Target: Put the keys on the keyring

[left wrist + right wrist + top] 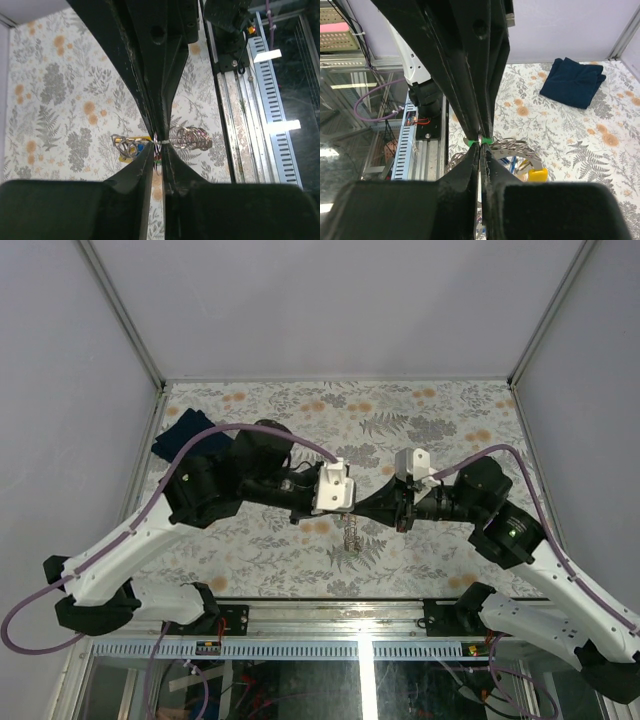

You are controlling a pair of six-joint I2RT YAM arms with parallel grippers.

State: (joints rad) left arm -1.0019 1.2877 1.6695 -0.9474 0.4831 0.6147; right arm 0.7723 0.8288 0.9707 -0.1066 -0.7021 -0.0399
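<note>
Cloth, dark blue and folded, is lying at the far left corner of the floral worktop, well apart from everything else. Left arm is reaching in from the left toward mid-worktop, its left gripper pointing right and meeting the other gripper tip to tip. Left jaws are standing almost together, with only a hairline slit showing between them in the left wrist view. A silvery loop is sitting right at their tips, but I cannot tell whether they are pinching it. The keyring is showing there as a cluster of thin silvery loops just beside the tips on one side. The keys are bunching on the other side, a yellow tag and a blue tag being visible among them. In the top view the whole bundle is sitting just below the point where the fingers meet, near the middle of the worktop. A green tag is sticking out on both sides of the right gripper at its very tips. Right jaws are pressing fully together and appear to be clamping that green tag. Right arm is coming in from the right, elbow bent, gripper pointing left.
</note>
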